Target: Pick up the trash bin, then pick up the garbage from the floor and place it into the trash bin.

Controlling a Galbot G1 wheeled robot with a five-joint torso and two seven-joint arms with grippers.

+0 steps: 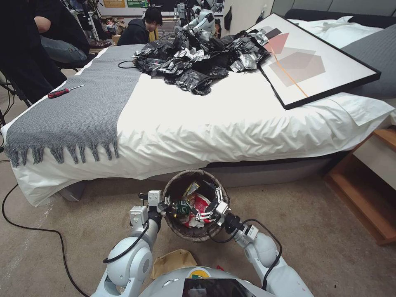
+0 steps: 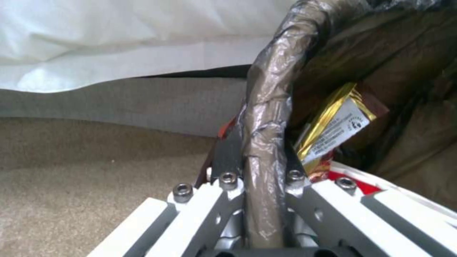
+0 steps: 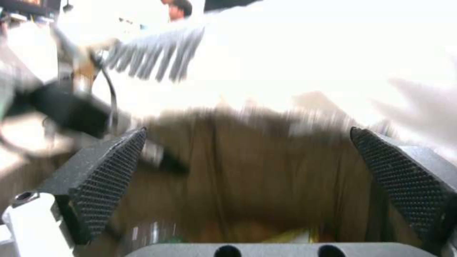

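The trash bin (image 1: 196, 204) sits over the beige carpet (image 1: 321, 231) just in front of the bed (image 1: 231, 119), which you can take as your landmark. Your left tool (image 2: 259, 167) is clamped on the bin's bag-wrapped rim (image 2: 269, 107), one finger inside and one outside. Your right tool (image 1: 209, 205) hangs over the bin's mouth with its pads (image 3: 107, 171) spread wide and nothing between them. Inside the bin you see a gold wrapper (image 2: 333, 125) and red-and-white litter (image 1: 201, 205). A brown paper bag (image 1: 173, 262) lies on the carpet on the bin's near side, away from the bed. On the bed lie a grey throw (image 1: 82, 103), a heap of black bags (image 1: 198, 57), a framed picture (image 1: 313, 62) and a red screwdriver (image 1: 62, 92). A wooden nightstand (image 1: 367, 181) stands beside the bed.
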